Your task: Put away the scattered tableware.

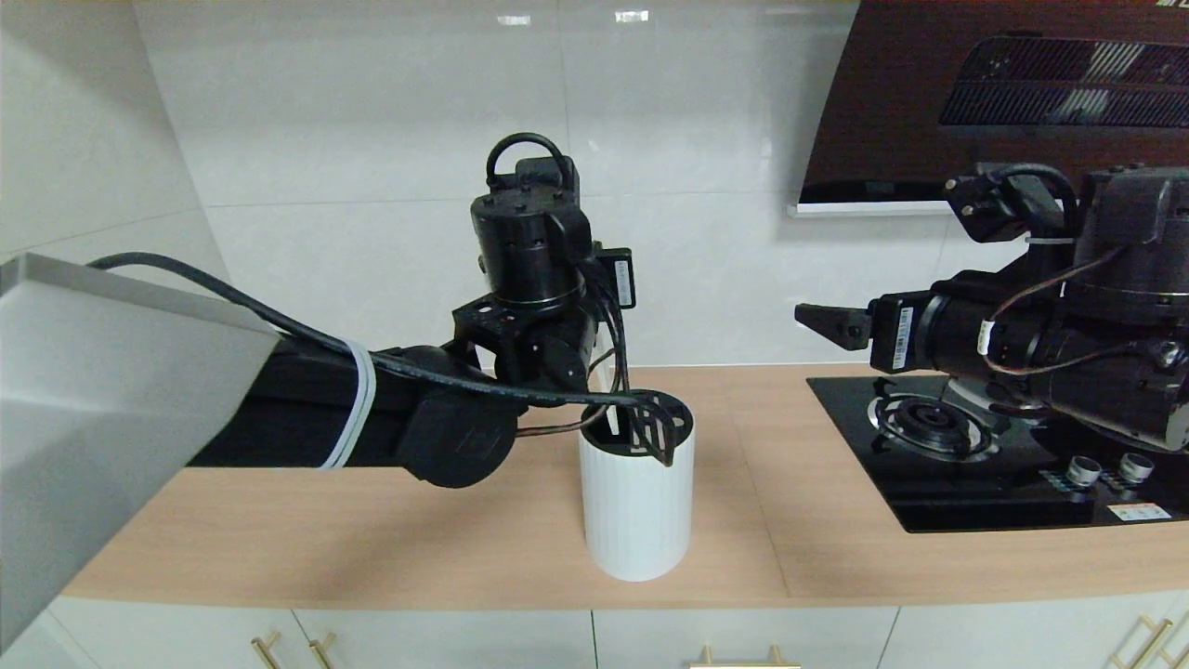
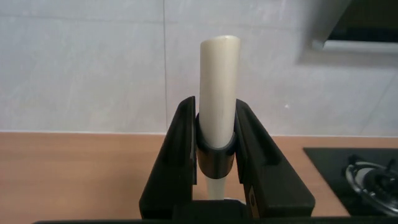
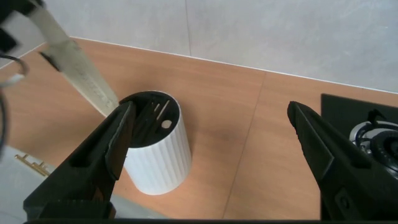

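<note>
Left gripper clamps cream handle at the white holder.

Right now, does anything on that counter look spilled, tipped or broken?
Nothing stands out. The white holder stands upright on the counter, and the left gripper holds a cream-handled utensil slanting into it. No spill shows.

Worktop: light wood counter spanning the head view, set against the wall.
Wall: glossy white tiles behind the counter.
Hob: black glass gas hob on the counter's right side, with a round burner and two silver knobs near its front edge.
Hood: dark slanted extractor hood above the hob.
Cabinets: white fronts below the counter, with gold handles.
</note>
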Motion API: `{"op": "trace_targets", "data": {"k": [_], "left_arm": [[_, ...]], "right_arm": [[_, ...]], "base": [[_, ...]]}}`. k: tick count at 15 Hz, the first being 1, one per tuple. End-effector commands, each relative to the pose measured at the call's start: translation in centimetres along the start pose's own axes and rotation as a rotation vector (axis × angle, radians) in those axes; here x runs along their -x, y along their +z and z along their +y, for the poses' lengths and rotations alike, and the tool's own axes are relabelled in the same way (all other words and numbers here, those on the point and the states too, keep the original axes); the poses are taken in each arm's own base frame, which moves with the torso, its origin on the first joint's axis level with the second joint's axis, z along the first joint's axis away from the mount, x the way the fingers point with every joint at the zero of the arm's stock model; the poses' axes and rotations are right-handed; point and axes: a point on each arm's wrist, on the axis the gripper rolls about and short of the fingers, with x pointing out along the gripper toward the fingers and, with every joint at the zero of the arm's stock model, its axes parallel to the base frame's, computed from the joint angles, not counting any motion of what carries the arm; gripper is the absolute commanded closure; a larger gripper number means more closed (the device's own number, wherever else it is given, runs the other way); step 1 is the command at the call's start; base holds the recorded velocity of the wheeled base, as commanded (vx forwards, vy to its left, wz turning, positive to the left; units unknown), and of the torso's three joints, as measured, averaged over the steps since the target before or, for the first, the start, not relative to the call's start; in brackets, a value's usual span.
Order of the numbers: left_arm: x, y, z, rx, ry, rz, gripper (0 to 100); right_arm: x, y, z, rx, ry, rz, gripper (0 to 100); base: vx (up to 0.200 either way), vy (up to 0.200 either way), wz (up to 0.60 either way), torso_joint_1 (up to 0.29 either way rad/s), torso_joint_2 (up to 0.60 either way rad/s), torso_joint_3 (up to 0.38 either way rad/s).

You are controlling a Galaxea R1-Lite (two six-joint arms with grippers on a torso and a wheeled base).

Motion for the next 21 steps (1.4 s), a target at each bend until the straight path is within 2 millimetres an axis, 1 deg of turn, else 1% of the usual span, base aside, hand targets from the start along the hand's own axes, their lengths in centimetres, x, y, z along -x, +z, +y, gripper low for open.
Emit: {"op": "trace_targets", "data": {"k": [1,4,8,10,11,12,14,18,21], "left_arm": [[-0.5,-1.4,-0.3,-0.018,0.002,0.025,100],[-0.7,-1.5,-0.4,-0.014,0.003,0.023,100],[-1.1,-2.9,-0.7,-0.028,0.003,0.046,100],[-1.3,-3.9,-0.8,-0.039,0.006,0.067,100],[-1.4,-4.1,-0.8,-0.04,0.007,0.069,100],[-1.4,-4.9,-1.1,-0.049,0.003,0.084,100],[-1.5,-5.9,-1.4,-0.043,-0.001,0.104,100],[-1.1,-9.0,-2.4,-0.061,-0.021,0.165,100],[-0.9,-10.7,-2.5,-0.081,-0.022,0.202,100]], "right_arm": [[-0.1,-0.1,0.1,0.001,0.003,0.003,0],[-0.1,-0.2,0.1,0.001,0.004,0.006,0],[-0.2,-0.4,0.4,0.002,0.014,0.015,0],[-0.4,-0.5,0.4,0.003,0.014,0.021,0],[-0.4,-0.5,0.4,0.003,0.014,0.021,0],[-0.5,-0.6,0.4,0.003,0.013,0.022,0],[-0.5,-0.7,0.5,0.004,0.013,0.025,0],[-0.6,-0.7,0.5,0.004,0.013,0.027,0],[-0.5,-0.6,0.5,0.004,0.013,0.024,0]], "base": [[0.0,0.0,0.0,0.0,0.0,0.0],[0.0,0.0,0.0,0.0,0.0,0.0],[0.0,0.0,0.0,0.0,0.0,0.0],[0.0,0.0,0.0,0.0,0.0,0.0],[0.0,0.0,0.0,0.0,0.0,0.0],[0.0,0.0,0.0,0.0,0.0,0.0],[0.0,0.0,0.0,0.0,0.0,0.0],[0.0,0.0,0.0,0.0,0.0,0.0],[0.0,0.0,0.0,0.0,0.0,0.0]]}}
